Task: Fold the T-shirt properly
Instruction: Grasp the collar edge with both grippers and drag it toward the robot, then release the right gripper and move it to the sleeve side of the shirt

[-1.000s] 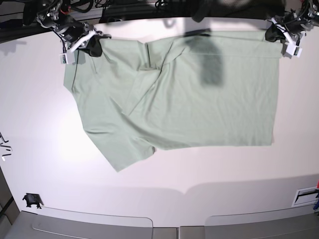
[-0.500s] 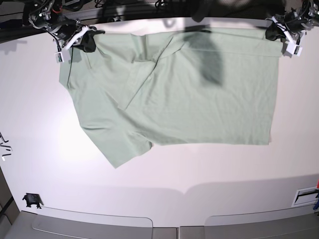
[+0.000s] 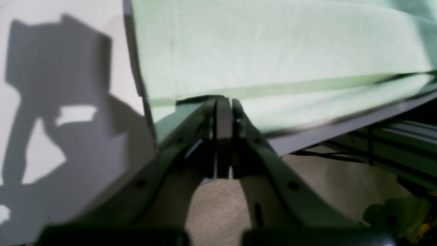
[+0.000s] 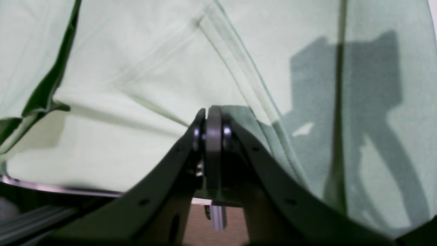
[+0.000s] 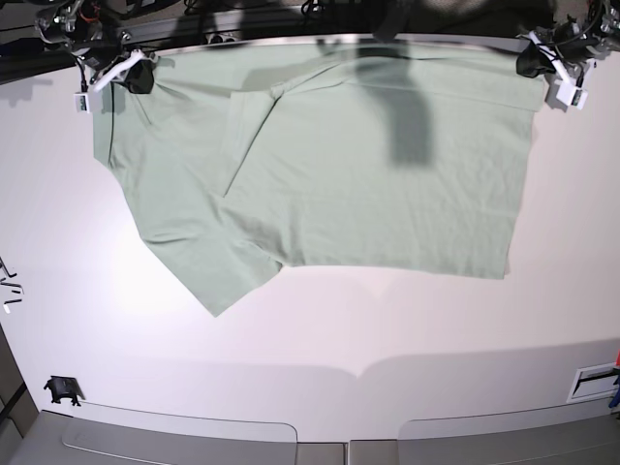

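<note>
The pale sage-green T-shirt (image 5: 329,165) lies spread on the white table (image 5: 320,329), reaching the far edge. My left gripper (image 5: 536,66) is shut on the shirt's far right corner; in the left wrist view (image 3: 223,102) its jaws pinch the hemmed edge (image 3: 273,51) at the table's rim. My right gripper (image 5: 136,77) is shut on the shirt's far left corner; in the right wrist view (image 4: 211,114) its jaws clamp a fold of fabric (image 4: 143,68) by a seam. A sleeve (image 5: 218,266) sticks out at the lower left.
The table's far edge runs just behind both grippers, with dark frame rails and cables (image 5: 242,15) beyond it. A small black object (image 5: 62,390) sits at the near left. A white vent-like piece (image 5: 593,381) is at the near right edge.
My right gripper has pulled the shirt's left corner further left and toward the far edge, stretching the top flat. The whole shirt has slid toward the far edge. The left gripper stayed put.
</note>
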You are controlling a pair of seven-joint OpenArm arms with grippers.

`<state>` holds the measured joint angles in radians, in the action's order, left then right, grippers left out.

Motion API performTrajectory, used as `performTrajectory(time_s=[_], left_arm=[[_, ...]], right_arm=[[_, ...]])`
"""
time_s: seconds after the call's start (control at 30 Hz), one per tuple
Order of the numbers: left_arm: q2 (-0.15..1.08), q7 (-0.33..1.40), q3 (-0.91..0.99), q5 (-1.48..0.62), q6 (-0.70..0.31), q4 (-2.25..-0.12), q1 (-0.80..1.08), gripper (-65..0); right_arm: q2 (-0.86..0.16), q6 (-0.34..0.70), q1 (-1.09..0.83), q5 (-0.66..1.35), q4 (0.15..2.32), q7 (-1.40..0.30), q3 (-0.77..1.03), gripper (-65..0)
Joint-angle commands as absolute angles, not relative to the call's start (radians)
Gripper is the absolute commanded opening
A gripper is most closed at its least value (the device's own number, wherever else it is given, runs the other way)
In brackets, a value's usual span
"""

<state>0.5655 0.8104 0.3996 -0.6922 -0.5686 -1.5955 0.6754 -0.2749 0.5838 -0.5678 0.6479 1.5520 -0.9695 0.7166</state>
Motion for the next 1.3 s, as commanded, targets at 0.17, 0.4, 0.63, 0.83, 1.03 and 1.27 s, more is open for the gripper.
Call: performTrajectory(time_s=[0.17, 0.4, 0.63, 0.83, 1.03, 1.27], left_arm=[[0.572, 0.915, 0.394, -0.595, -0.545, -1.586, 0.701, -65.0], [0.572, 0.912, 0.394, -0.595, -0.545, -1.645, 0.7, -65.0], [0.572, 0.882, 0.394, -0.595, -0.545, -1.73, 0.699, -53.7], [0.571, 0.865, 0.411, -0.595, -0.545, -1.821, 0.698, -49.2], [0.572, 0.807, 0.522, -0.595, -0.545, -1.941, 0.698, -49.2], [0.571, 0.702, 0.635, -0.595, -0.545, -1.983, 0.698, -40.7]], right_arm=[[-0.286, 0.565, -0.584, 0.64, 1.573, -1.058, 0.723, -65.0], [-0.286, 0.565, -0.584, 0.64, 1.661, -1.066, 0.723, -65.0], [-0.286, 0.565, -0.582, 0.645, 1.785, -1.062, 0.723, -60.1], [-0.286, 0.565, -0.577, 0.716, 1.887, -1.027, 0.723, -60.1], [-0.286, 0.566, -0.503, 0.714, 1.922, -0.947, 0.723, -60.1], [-0.286, 0.569, -0.352, 0.602, 1.917, -0.878, 0.72, -41.7]])
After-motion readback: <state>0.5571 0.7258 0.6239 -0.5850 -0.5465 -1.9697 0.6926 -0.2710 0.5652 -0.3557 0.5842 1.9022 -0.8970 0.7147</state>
